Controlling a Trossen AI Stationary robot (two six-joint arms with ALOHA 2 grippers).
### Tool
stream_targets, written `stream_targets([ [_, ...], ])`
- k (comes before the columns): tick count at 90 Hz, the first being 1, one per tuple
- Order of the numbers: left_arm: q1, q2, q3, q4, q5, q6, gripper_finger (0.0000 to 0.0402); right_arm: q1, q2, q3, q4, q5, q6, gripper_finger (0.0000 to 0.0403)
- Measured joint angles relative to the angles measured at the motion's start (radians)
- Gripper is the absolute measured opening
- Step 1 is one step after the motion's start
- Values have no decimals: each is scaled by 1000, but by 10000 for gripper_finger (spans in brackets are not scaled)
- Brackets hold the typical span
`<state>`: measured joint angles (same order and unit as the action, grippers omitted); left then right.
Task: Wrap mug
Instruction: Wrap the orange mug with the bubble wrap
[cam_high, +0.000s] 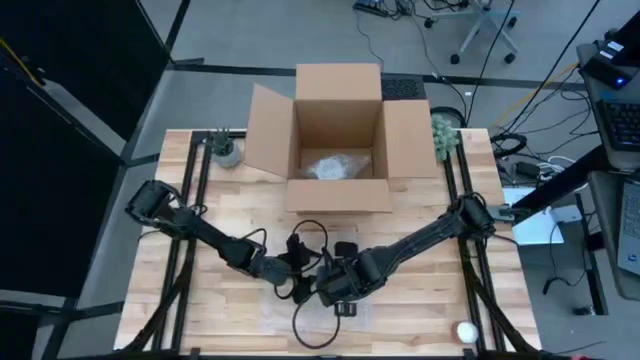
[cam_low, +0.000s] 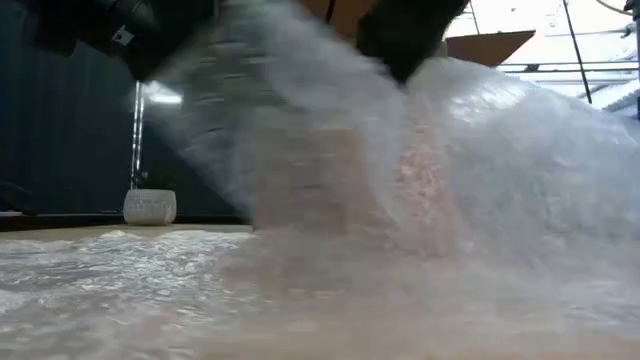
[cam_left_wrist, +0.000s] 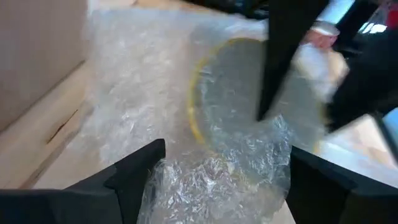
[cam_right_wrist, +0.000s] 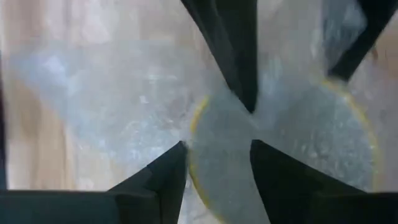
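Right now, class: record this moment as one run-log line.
stage: wrapping | mug: under bubble wrap | left gripper: open near mug | right gripper: at mug

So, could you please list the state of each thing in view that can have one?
cardboard box: open, flaps spread, some clear wrap inside
mug: upright, mouth covered by bubble wrap
bubble wrap: spread on the table, partly pulled over the mug
left gripper: open, at the wrap
right gripper: partly open over the mug's mouth
small pot: upright at the table's far left
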<state>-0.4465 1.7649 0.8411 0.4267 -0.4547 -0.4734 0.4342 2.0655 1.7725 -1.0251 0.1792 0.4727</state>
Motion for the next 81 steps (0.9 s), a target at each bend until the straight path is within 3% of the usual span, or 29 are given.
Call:
stream_targets([
  [21, 9, 0, 58, -4, 15, 67, 273, -2, 0, 0, -96, 52, 47, 160],
  [41, 51, -1, 65, -25, 14, 66, 273, -1, -1, -8, -62, 79, 59, 160],
  [62, 69, -1, 65, -51, 14, 64, 273, 0, -4, -111, 73, 108, 96, 160],
  [81, 103, 1, 66, -48, 14, 75, 273, 0, -4, -122, 46, 107, 128, 160],
])
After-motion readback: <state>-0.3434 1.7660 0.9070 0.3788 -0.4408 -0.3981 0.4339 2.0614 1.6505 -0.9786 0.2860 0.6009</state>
